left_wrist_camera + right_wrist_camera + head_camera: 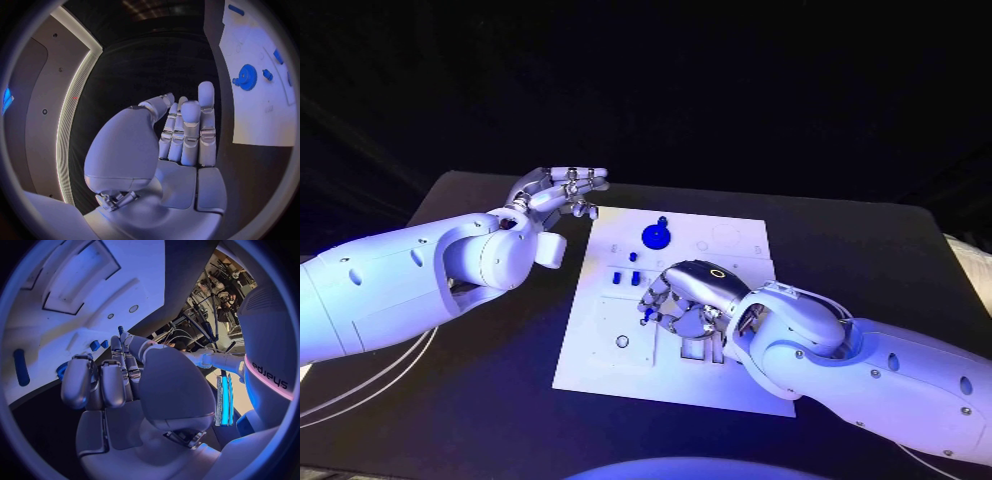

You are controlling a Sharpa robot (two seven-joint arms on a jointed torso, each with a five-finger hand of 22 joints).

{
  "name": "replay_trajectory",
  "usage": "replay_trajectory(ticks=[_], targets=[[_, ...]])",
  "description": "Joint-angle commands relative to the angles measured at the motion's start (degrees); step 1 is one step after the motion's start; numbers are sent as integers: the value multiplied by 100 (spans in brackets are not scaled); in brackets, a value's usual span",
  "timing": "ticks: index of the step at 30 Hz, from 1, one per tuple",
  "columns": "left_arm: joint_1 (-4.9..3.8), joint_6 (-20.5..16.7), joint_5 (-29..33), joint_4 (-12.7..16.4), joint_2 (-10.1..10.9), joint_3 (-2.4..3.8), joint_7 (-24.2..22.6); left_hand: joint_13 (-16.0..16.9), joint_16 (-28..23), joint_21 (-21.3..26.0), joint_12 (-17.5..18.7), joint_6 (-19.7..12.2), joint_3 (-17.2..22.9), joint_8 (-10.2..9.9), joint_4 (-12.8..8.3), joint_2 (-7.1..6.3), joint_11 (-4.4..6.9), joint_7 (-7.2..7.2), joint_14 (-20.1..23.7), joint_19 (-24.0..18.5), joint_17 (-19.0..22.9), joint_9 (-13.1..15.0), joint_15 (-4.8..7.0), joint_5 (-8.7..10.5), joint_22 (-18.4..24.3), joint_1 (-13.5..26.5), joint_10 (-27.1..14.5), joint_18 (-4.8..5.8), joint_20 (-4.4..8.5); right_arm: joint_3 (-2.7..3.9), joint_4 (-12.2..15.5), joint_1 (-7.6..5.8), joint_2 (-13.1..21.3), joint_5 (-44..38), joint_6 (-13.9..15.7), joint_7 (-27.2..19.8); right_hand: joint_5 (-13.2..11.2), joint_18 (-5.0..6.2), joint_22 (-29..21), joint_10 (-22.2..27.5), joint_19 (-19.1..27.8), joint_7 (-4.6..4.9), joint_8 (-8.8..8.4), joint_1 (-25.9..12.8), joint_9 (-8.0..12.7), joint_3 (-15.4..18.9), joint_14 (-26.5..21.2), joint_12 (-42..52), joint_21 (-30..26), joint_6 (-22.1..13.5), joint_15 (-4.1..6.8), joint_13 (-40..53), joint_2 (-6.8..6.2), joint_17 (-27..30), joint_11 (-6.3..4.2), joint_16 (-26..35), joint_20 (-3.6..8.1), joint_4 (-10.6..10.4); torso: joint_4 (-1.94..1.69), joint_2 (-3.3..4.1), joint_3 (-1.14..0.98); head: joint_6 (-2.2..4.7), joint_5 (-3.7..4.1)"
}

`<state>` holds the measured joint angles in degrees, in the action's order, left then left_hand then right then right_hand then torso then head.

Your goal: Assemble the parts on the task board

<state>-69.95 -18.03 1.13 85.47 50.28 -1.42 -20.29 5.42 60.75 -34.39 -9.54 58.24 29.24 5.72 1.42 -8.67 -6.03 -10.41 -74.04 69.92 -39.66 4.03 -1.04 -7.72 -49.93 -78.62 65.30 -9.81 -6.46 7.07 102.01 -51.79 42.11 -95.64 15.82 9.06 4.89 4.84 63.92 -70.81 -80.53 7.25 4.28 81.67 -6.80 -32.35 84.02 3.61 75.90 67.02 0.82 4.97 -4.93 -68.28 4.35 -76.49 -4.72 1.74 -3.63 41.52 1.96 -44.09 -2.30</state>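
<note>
The right hand (687, 298) is hovering over the middle of the task board (733, 236), pinching a small blue part (645, 320) at its fingertips. The blue gear (655, 236) is lying beyond it toward the board's far edge. The left hand (560, 190), fingers loosely curled on nothing, is hanging off the board's far left corner, above the bench (473, 200).

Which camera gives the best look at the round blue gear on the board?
The left wrist view: the blue gear shows its teeth, unobstructed. The head view shows it small, and the right wrist view shows a sliver behind the right hand.
</note>
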Motion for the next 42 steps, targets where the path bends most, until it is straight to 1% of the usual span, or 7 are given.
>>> replay_trajectory(ticks=[1,13,20,23,24,31,42], targets=[[-2,126,-30,21,-20,3,-26,2,-26,21,-30,0,-34,21,-4,46,-5,-14,38,-18,5,-2,10,-3,9,27,-34,-67,-13,-3,-82,40,-65,-34,-63,-130,23,13,-5,-90,-28,49,-17,-28,-5,-32,257,12,9,7,33,0,26,9,-60,-13,19,4,13,2,1,-13,-36],[-2,140,-30,31,-25,3,-16,2,-27,26,-35,-6,-41,21,-4,49,-8,-16,40,-16,11,-4,8,-5,12,30,-43,-66,-14,-9,-206,96,-167,-516,38,121,29,12,0,-88,-29,54,-21,-41,-6,-38,257,10,13,3,30,-4,18,10,-55,-15,19,15,10,6,-6,-37,-67],[-2,151,-30,31,-25,3,-10,2,-27,26,-35,-6,-41,21,-4,49,-8,-16,40,-16,11,-4,8,-5,12,30,-43,-66,-14,-13,-268,99,-218,-619,-22,179,28,11,2,-89,-30,55,-21,-47,-7,-37,257,10,14,4,29,-5,14,9,-54,-17,18,18,19,4,-8,-41,-65],[-2,163,-30,32,-25,3,1,2,-27,26,-35,-6,-41,21,-4,49,-8,-16,40,-16,11,-4,8,-5,12,30,-43,-66,-14,-20,-309,103,-263,-686,-31,189,27,11,2,-89,-30,55,-21,-48,-7,-37,257,10,14,4,29,-5,13,9,-54,-17,18,18,19,6,-10,-52,-68],[-2,166,-30,32,-25,3,4,2,-27,26,-35,-6,-41,21,-4,49,-8,-16,40,-16,11,-4,8,-5,12,30,-43,-66,-14,-23,-327,105,-280,-718,-33,192,25,11,2,-90,-30,56,-21,-54,-8,-37,257,10,15,4,29,-6,10,9,-54,-18,17,21,16,6,-6,-64,-67],[-2,175,-30,30,-31,3,12,1,-26,28,-37,-8,-43,21,-5,50,-9,-16,40,-15,13,-5,7,-6,14,30,-48,-66,-15,-49,-439,112,-370,-794,-70,204,25,11,2,-90,-30,56,-21,-54,-8,-37,257,10,15,4,29,-6,10,9,-54,-18,17,21,12,5,-5,-67,-76],[-2,192,-30,29,-34,3,27,1,-26,28,-37,-8,-43,21,-5,50,-9,-16,40,-15,13,-5,7,-6,14,30,-48,-66,-15,-80,-493,115,-440,-879,-291,240,0,11,3,-91,-29,56,-22,-75,-11,-39,257,10,16,5,26,-11,7,8,-53,-21,16,29,12,6,-5,-97,-90]])
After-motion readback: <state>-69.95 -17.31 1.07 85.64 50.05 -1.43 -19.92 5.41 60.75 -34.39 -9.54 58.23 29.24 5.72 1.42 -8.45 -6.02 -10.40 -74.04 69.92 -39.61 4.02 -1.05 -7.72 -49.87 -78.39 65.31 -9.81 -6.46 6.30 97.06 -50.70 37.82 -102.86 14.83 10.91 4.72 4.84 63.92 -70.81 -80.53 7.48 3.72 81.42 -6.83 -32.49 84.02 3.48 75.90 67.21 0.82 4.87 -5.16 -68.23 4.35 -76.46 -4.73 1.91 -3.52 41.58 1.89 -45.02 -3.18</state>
